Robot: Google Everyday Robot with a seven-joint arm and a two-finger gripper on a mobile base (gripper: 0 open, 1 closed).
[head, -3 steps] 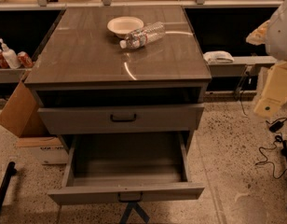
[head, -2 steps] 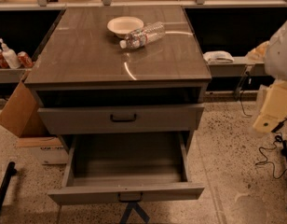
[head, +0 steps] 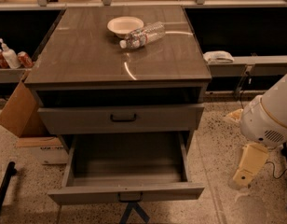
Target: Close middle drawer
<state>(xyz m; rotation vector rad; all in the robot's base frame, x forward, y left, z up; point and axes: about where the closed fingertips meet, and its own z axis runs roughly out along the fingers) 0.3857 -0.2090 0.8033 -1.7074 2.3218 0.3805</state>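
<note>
Middle drawer (head: 162, 192) is pulled well out below the counter's (head: 87, 64) near edge. Its front panel runs left-right, with the handle (head: 130, 198) centred. Gripper (head: 242, 186) hangs low off the near right corner, right of the panel and apart from it. It is fully open; nothing seen in it. Push goes straight toward the far edge, path clear. Taller drawer (head: 78, 120) sits above. Bottle (head: 142, 35) and bowl (head: 125, 26) are near the far edge.

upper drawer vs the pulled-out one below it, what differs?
The middle drawer is pulled far out, its inside showing; the upper drawer is nearly shut. The middle drawer's front is slim; the upper drawer's is taller. Both are grey with a small dark centre handle. The hand hangs right of both, touching neither.
</note>
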